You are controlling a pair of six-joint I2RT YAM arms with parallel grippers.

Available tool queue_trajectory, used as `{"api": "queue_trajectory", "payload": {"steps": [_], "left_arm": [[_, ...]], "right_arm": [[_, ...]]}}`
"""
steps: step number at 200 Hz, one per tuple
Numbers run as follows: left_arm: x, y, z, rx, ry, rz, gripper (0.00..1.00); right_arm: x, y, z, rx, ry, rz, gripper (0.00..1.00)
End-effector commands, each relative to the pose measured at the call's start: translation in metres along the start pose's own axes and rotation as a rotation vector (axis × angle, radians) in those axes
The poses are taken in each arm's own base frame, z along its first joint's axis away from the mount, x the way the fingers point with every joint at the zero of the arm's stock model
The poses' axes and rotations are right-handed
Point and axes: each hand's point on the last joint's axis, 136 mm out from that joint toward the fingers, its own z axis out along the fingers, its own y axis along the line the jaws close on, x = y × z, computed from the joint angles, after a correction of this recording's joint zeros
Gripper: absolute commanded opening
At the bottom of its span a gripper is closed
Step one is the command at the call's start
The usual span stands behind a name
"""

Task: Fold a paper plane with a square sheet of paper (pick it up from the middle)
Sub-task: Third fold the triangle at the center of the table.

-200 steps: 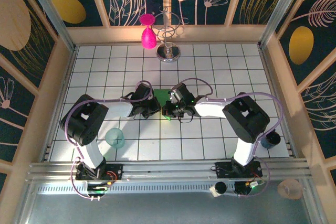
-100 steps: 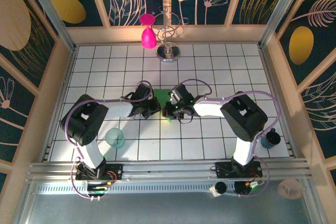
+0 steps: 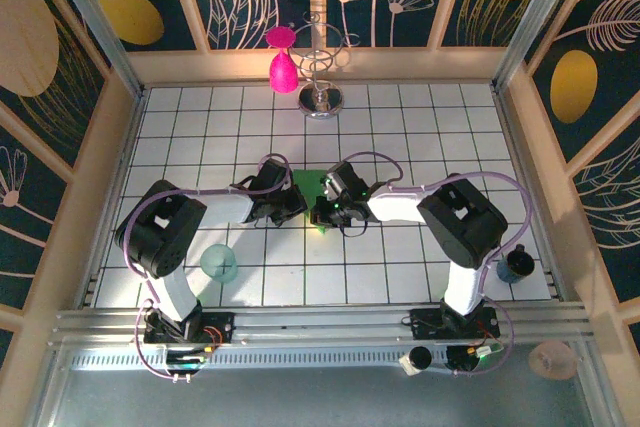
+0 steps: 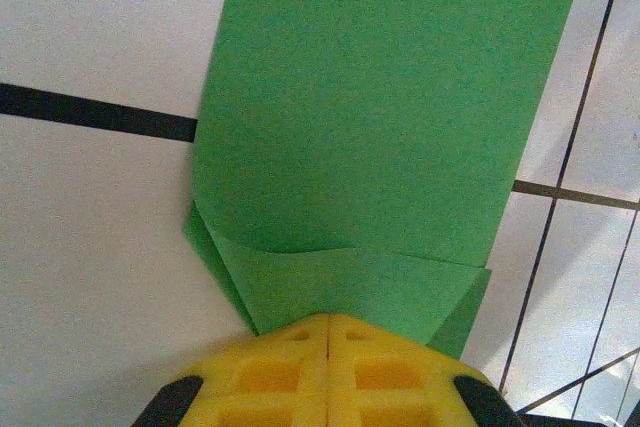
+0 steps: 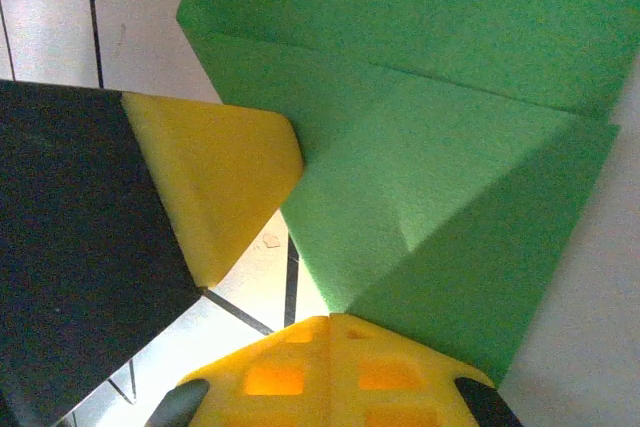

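Item: sheet of paper [image 4: 390, 117]. Thin, matte, bright green and plain, partly folded into overlapping flaps with sharp creases. Lies flat at the centre of the white grid-lined table [image 3: 420, 117].

Left gripper [image 4: 328, 325] at its 8 o'clock, right gripper [image 5: 330, 322] at its 4 o'clock. Both have yellow waffle-moulded jaws pressed together, tips touching the paper's edge.

Bright, even overhead light, wrist cams kinda soft

From the top I get small soft shadows under my arms on the white table [image 3: 400, 117]. Up close my yellow fingers [image 4: 270, 377] go blurry, and the green paper [image 5: 450, 197] looks grainy with shaded folds.
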Motion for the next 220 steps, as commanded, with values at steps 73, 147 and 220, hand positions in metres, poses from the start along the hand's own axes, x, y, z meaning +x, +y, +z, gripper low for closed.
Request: {"api": "queue_trajectory", "payload": {"steps": [73, 147, 220], "left_arm": [[0.023, 0.061, 0.010, -0.208, 0.060, -0.026, 0.08], [0.023, 0.065, 0.010, -0.229, 0.057, -0.020, 0.08], [0.020, 0.059, 0.009, -0.212, 0.052, -0.014, 0.08]], "right_arm": [[0.014, -0.019, 0.006, 0.091, 0.039, 0.008, 0.00], [0.055, -0.042, -0.006, 0.106, 0.117, -0.011, 0.00], [0.067, -0.031, -0.036, 0.090, 0.093, -0.096, 0.00]]}}
